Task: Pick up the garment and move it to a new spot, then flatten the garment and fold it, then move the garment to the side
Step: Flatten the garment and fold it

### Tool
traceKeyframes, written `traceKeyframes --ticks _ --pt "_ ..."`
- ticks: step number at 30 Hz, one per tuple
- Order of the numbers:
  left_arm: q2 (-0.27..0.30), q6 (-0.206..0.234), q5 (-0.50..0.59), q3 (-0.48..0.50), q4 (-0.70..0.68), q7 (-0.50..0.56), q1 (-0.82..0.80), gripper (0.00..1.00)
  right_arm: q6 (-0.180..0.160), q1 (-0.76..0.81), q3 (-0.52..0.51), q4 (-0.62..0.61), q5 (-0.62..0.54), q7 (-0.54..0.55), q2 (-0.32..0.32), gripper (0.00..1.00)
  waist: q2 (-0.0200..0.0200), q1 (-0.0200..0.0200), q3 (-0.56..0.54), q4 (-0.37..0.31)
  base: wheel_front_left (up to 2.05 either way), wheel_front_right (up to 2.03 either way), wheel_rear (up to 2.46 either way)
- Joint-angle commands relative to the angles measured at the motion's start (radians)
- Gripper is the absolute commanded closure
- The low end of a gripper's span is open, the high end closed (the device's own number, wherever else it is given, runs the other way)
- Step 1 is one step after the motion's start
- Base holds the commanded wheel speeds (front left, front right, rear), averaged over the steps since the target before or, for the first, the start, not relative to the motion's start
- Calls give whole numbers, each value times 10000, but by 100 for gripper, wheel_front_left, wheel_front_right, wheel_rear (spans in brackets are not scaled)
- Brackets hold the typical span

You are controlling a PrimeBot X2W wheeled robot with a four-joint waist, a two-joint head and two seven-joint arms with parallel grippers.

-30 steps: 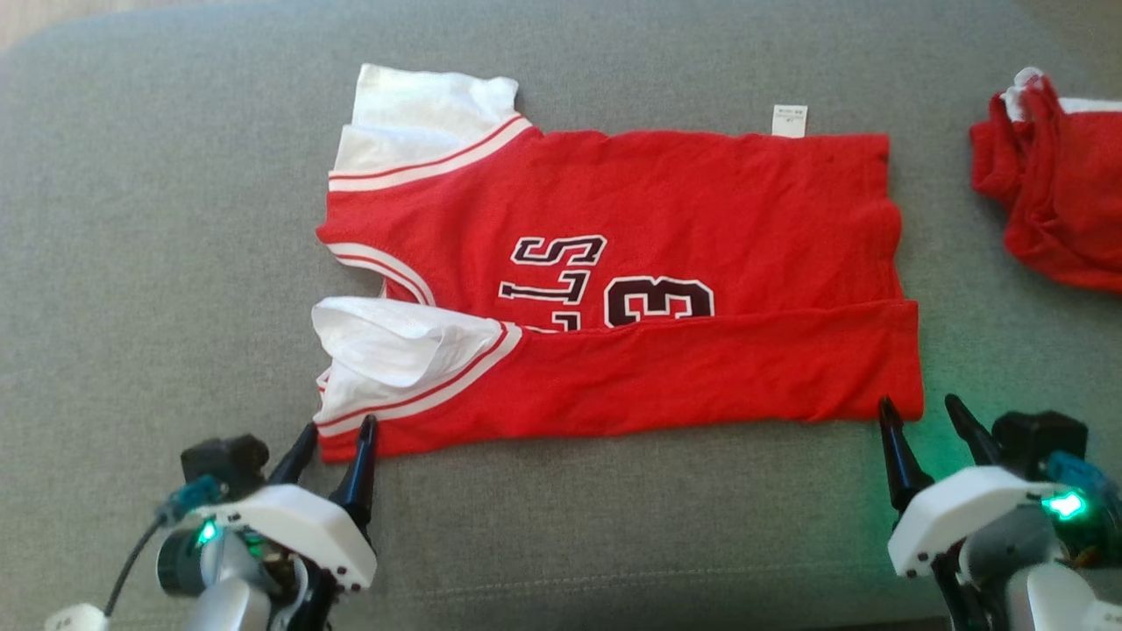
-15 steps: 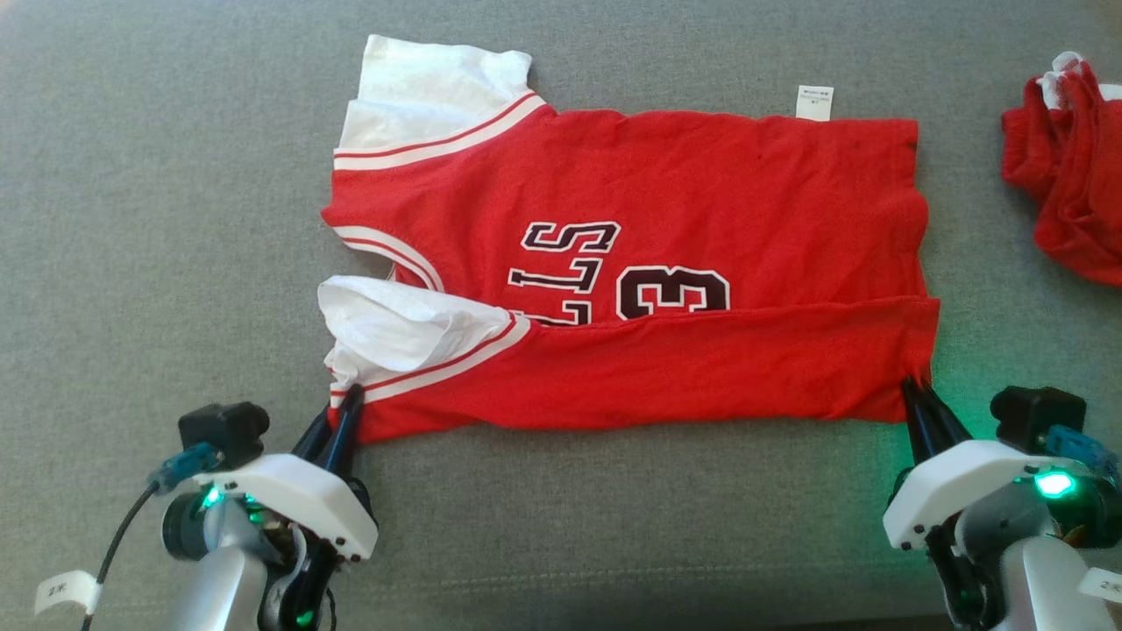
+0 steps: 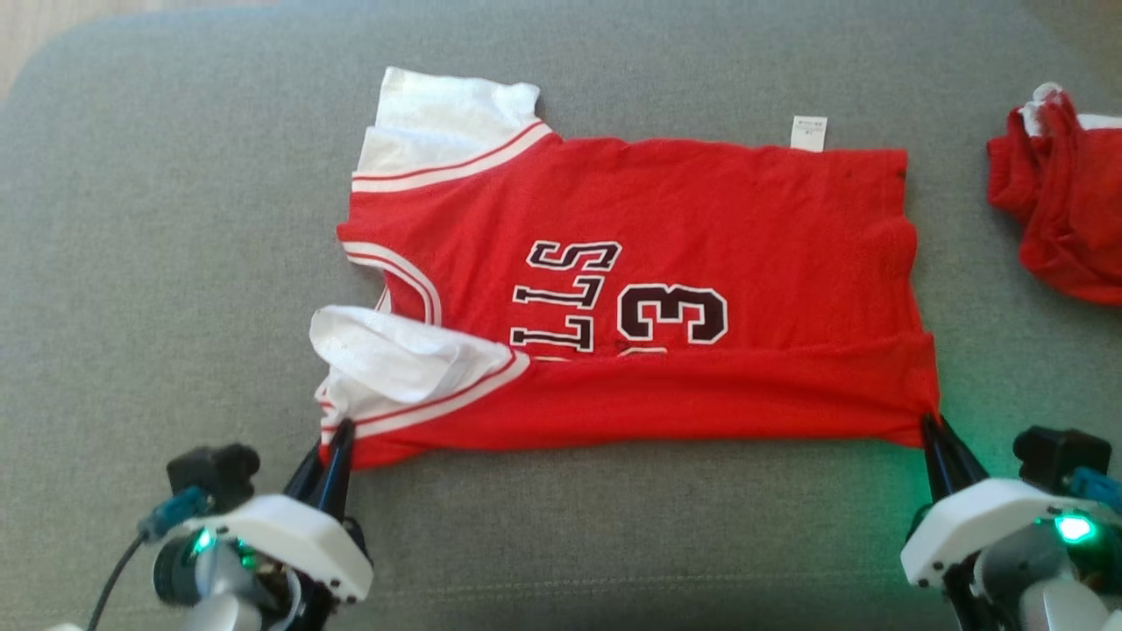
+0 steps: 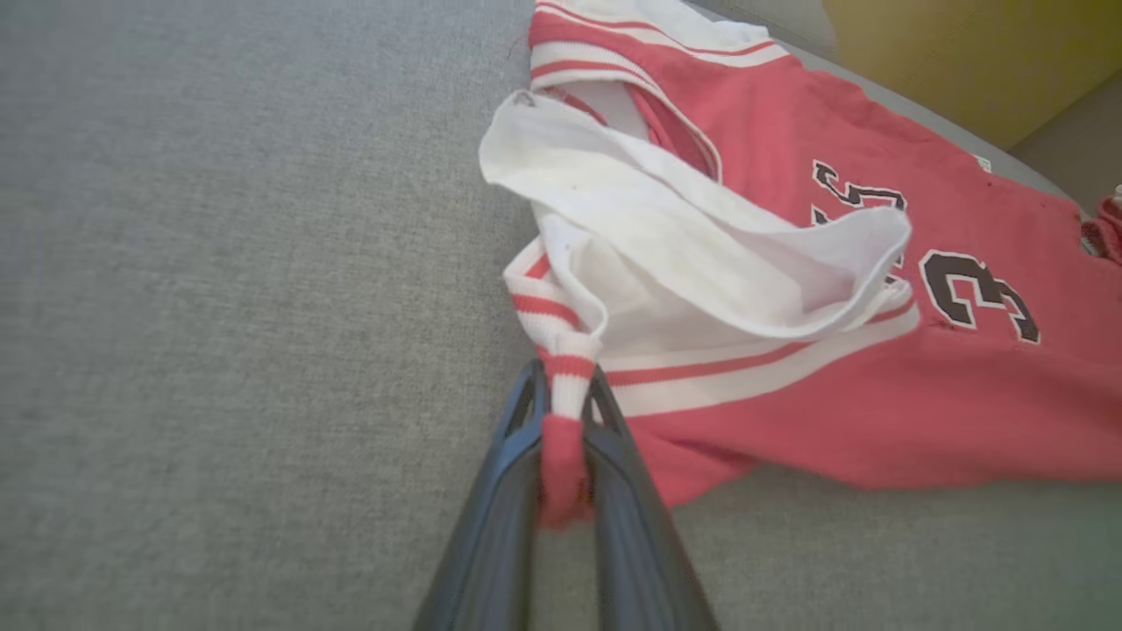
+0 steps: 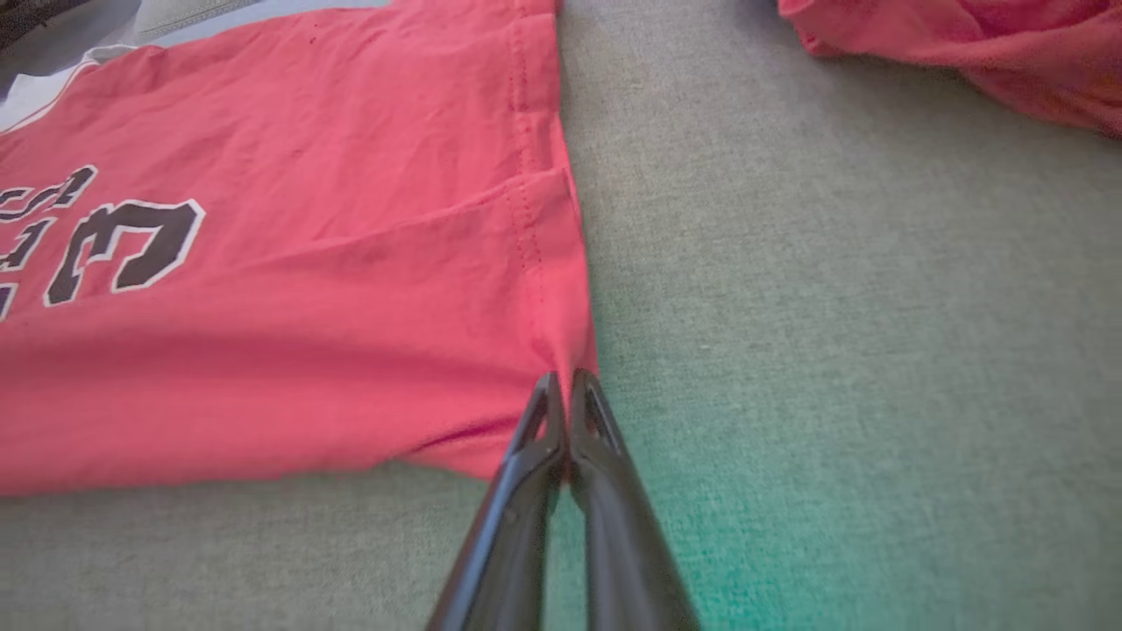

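Observation:
The garment is a red jersey with white sleeves and black lettering, lying sideways on the grey surface with its near edge folded over. My left gripper is shut on the striped shoulder corner at the near left; in the left wrist view the red and white fabric is pinched between the fingers. At the near right hem corner my right gripper is shut on the red cloth. The white sleeve bunches up beside the left gripper.
A second crumpled red garment lies at the far right of the grey cushion. A wooden floor strip shows past the cushion's far left corner. A white label sticks out at the jersey's far edge.
Both grippers went from open beside the near corners to shut on them. The near folded edge has since been drawn toward me, uncovering more of the lettering. The head view shifted a little.

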Motion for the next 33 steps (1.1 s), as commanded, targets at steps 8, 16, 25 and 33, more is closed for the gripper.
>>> traceKeyframes --ticks 8,16,25,33 --pt "365 459 -117 439 -1150 299 914 100 37 772 185 -895 257 383 -59 100 0 0 -686 117 0 0 0" --pt "447 779 -240 371 -2023 791 1822 100 37 1585 27 -1483 465 789 -59 100 0 0 -1063 239 0 0 0" --pt "256 832 -99 143 -1526 632 1306 0 37 1325 365 -1448 853 274 -59 0 0 0 -1042 176 0 0 0" --pt "215 1179 571 396 -1637 -979 774 0 37 922 628 -2236 292 -920 -59 0 0 0 -1083 6 0 0 0"
